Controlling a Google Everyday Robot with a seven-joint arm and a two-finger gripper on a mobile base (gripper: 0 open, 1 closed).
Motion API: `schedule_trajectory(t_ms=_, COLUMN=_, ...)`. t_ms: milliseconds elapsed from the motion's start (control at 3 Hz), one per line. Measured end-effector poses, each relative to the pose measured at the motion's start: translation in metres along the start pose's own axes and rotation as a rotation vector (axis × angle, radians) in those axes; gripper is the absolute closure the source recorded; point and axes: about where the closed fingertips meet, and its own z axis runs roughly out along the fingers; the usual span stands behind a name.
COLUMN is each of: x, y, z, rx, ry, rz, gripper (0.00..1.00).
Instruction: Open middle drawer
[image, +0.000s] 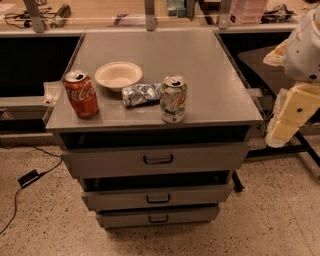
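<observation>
The middle drawer (200, 196), a wide, shallow grey metal drawer with a flat front panel, sits second of three in the front of a grey metal cabinet, low in the centre of the view. Its small dark loop handle (158, 198) is at the centre of the panel, and nothing touches it. A dark gap shows above the panel, under the taller-fronted grey top drawer (210, 157), which has a loop handle of the same kind. Just below lies the narrowest grey bottom drawer (190, 216), close to the speckled stone floor (260, 220).

The cabinet's flat grey top serves as the bench (190, 55). Near its front edge, from left to right as seen, are an upright red Coca-Cola can (81, 94), a shallow white round bowl (118, 75) a little further back, a crumpled silver foil bag (141, 93) lying on its side, and an upright green-and-white soda can (173, 99) just beside the bag.

The gripper (278, 131) hangs at the end of the cream-and-white robot arm (305, 45) at the right edge of the view, off the bench's right side, higher than the bench top and well apart from the middle drawer's handle. It is open.

On the floor at left, a thin black cable runs to a small black box (27, 177).
</observation>
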Motion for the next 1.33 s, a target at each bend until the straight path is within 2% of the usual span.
schedule_trajectory(t_ms=333, x=0.0, y=0.0, z=0.0, rx=0.0, ry=0.0, rz=0.0, gripper=0.0)
schedule_trajectory(t_ms=667, x=0.003, y=0.004, z=0.02, rx=0.006, ry=-0.026, rz=-0.001, gripper=0.0)
schedule_trajectory(t_ms=1000, x=0.017, y=0.035, z=0.091, rx=-0.004, ry=-0.077, rz=-0.005, gripper=0.0)
schedule_trajectory(t_ms=1333, x=0.03, y=0.064, z=0.154, rx=-0.035, ry=-0.074, rz=-0.023, gripper=0.0)
